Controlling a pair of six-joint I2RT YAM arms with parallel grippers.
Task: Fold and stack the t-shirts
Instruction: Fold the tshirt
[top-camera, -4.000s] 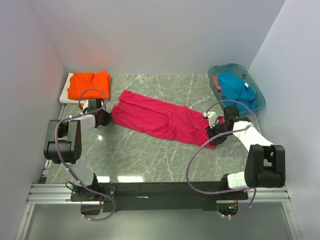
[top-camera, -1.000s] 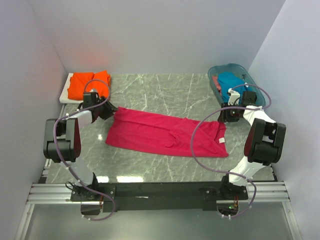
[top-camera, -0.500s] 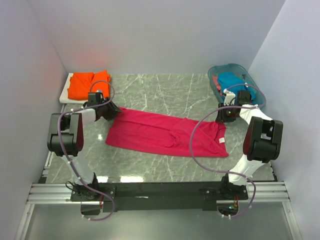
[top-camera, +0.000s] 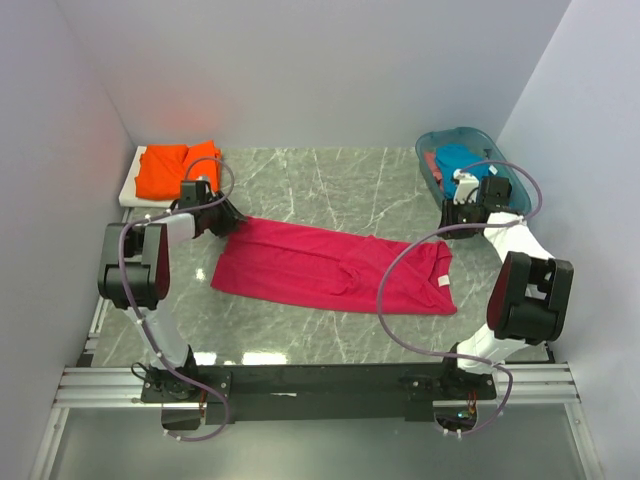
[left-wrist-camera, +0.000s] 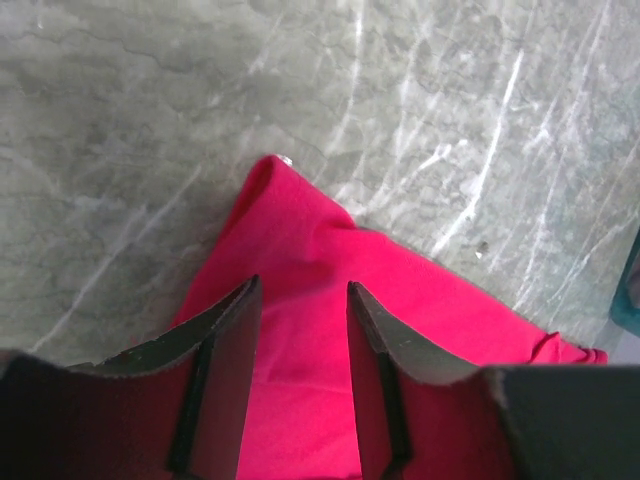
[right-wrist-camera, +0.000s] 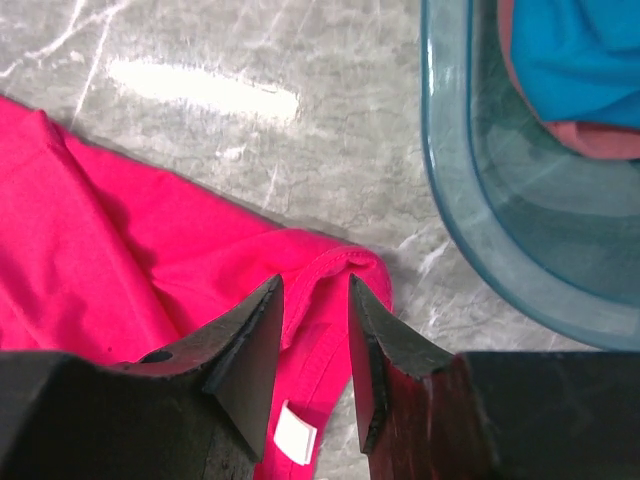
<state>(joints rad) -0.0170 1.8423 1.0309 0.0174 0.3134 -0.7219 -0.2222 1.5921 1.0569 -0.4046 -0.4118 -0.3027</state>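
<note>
The magenta-red t-shirt (top-camera: 330, 265) lies as a long flat band across the table, its white neck label (top-camera: 443, 283) at the right end. My left gripper (top-camera: 228, 216) hovers open over the shirt's far left corner (left-wrist-camera: 290, 200), with cloth showing below the gap between its fingers (left-wrist-camera: 225, 340). My right gripper (top-camera: 455, 213) is open above the collar corner (right-wrist-camera: 345, 262), near the label (right-wrist-camera: 295, 437). The orange t-shirt (top-camera: 178, 168) lies folded at the back left. The teal-blue t-shirt (top-camera: 455, 158) sits in the basket (right-wrist-camera: 570, 50).
The translucent teal basket (top-camera: 520, 200) stands at the back right, its rim (right-wrist-camera: 450, 200) close to my right gripper. A white board (top-camera: 130, 185) lies under the orange shirt. Walls close in the left, back and right sides. Grey marble table (top-camera: 330, 185) shows behind the shirt.
Since four seconds ago the magenta-red shirt has been drawn out flat and let go. In the last second it lies still; the left gripper edged right, the right one drew back toward the basket.
</note>
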